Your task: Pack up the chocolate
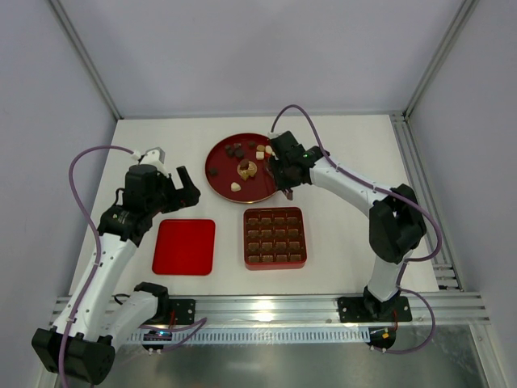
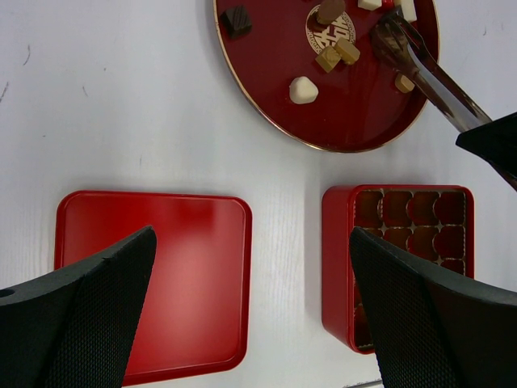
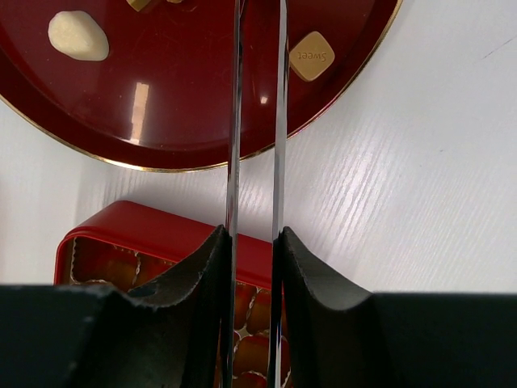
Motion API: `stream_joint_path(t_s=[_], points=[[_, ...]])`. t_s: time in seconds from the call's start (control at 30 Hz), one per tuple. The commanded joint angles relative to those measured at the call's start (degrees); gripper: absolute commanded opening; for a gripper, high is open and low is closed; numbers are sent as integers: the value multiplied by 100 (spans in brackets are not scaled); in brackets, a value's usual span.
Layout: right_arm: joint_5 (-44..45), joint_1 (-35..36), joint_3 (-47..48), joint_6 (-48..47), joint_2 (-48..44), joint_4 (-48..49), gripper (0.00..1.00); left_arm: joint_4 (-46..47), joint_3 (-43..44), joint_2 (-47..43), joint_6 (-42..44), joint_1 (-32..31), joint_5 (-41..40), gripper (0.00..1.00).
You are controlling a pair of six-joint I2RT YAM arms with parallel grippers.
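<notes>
Top external view: your right gripper (image 3: 252, 242) is clamped on slim metal tongs (image 2: 428, 77), and the small brown and cream chocolate pieces (image 2: 303, 90) lie on the round red plate (image 1: 220, 162).
Your left gripper (image 1: 174, 190) hangs with its fingers spread wide near the back of the flat red square lid (image 1: 184, 246), well left of the square red box with a brown grid (image 1: 275, 264). The tong tips reach over the plate; you cannot tell whether they hold a piece.

White-and-black arms (image 1: 347, 184) — purple cables (image 1: 292, 107)
</notes>
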Motion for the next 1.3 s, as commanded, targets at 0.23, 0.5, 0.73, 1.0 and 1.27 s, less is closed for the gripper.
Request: stream_joint_path(t_s=[0.23,0.5,0.73,1.0,1.27], points=[[124,18,397,-87,-289,-20,27,96,1,-39,13,16,26,100],[71,18,283,-69,-561,-100,24,87,1,-57,13,16,26,100],[-78,27,143,-17,-816,-152,24,87,1,-75,5,7,26,100],[-245,220,-182,106,-1509,-319,24,87,1,-66,13,7,17,100],[-351,765,-814,484,-2450,-566,24,96,1,-57,13,16,43,100]])
